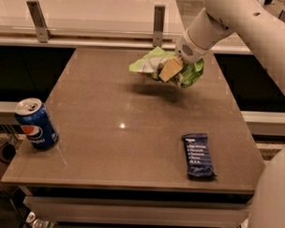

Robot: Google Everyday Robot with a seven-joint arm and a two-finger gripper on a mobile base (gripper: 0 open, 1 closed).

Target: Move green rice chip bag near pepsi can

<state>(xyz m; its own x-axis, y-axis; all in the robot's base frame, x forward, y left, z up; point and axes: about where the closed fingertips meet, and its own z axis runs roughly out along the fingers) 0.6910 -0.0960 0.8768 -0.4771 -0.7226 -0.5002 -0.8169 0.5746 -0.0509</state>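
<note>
1. The gripper (pixel 170 70) hangs well away from the pepsi can (pixel 36 124), far off to the can's right and toward the back. Its fingers (pixel 172 68) are pinched onto the green rice chip bag (pixel 150 64).
2. The bag looks lifted clear of the table (pixel 119 101). A dark shadow lies on the surface under it, and its loose end droops toward the can's side. I reckon it is held aloft so it can be carried over rather than dragged.
3. The grip sits mid-bag, so crumpled film bulges out on both sides of the tan finger. That seems a sensible hold on something this floppy.
4. The bag is thin, crinkly, pale-green foil with white patches, and it has no fixed shape.
5. The can is a rigid blue cylinder with a silver top, standing upright with its logo facing out. It looks easy to tip if bumped.
6. A flat dark-blue bar wrapper (pixel 198 155) lies well to the can's right, glossy and rectangular. It is off the straight line between bag and can.
7. The tabletop is smooth, brown and faintly reflective.
</note>
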